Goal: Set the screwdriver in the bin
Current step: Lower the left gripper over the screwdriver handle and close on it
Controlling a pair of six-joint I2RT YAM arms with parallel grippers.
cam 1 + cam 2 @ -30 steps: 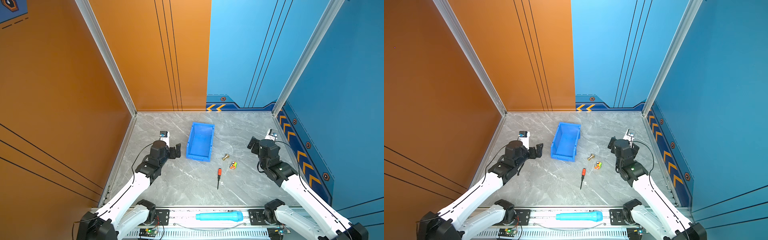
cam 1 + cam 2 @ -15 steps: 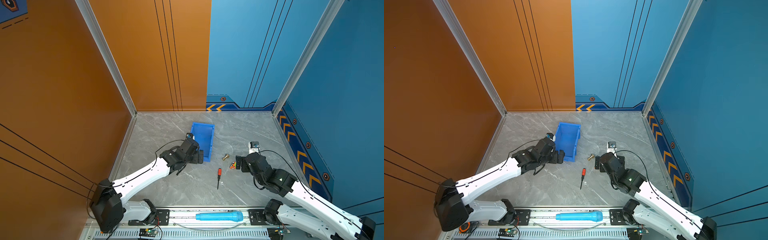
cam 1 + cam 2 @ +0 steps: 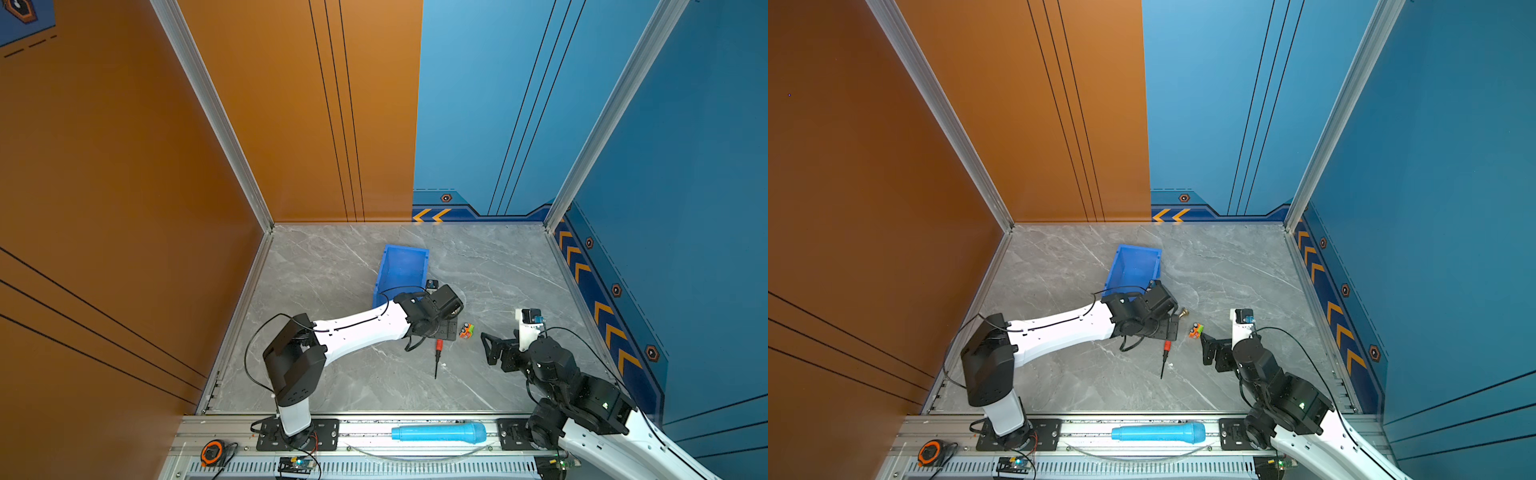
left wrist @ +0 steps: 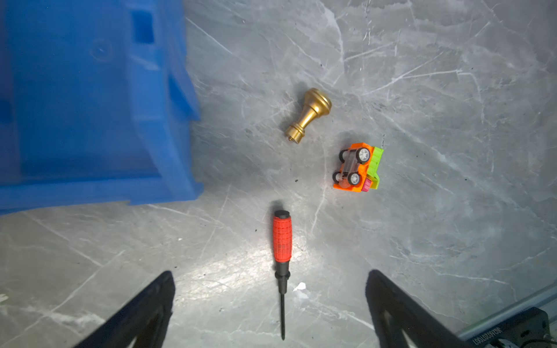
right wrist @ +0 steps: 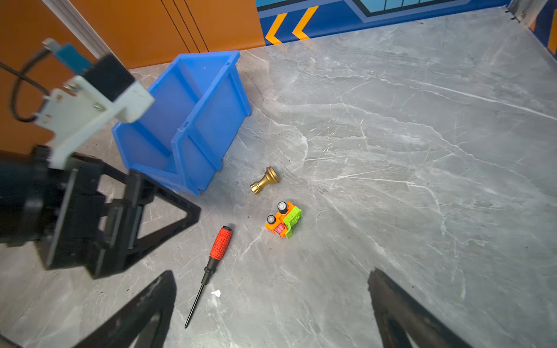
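Where both top views look down on the grey desk (image 3: 332,291), the screwdriver (image 3: 436,357) lies flat on it. It is outside the bin (image 3: 401,270), at about 5 o'clock of it, with the red handle toward 12 o'clock and the tip toward 6 o'clock. The left gripper (image 3: 446,331) hangs over the handle end, and its arm crosses the bin's near wall in the picture. A toy car (image 3: 466,331) sits at 2 o'clock of the handle. In a top view a brass fitting (image 3: 1182,311) shows just past the left gripper. The right gripper (image 3: 487,349) stands at 3 o'clock of the screwdriver, apart from it. A light-blue tube (image 3: 438,433) rests on the front rail at 6 o'clock.

Left wrist view: the left gripper's fingers (image 4: 159,295) are spread wide and hold nothing. The screwdriver's shaft lies on the desk between them, touching neither, and the handle reaches past their tips. A corner of the bin is near the butt of the handle. The brass fitting and the toy car, tipped with its wheels showing, lie farther on, apart from each other.

Right wrist view: the right gripper's fingers (image 5: 159,295) are likewise spread and empty, with bare desk between them. The screwdriver's tip lies close beside one finger. The left gripper, blurred, hangs beside the handle, before the bin's lipped end.
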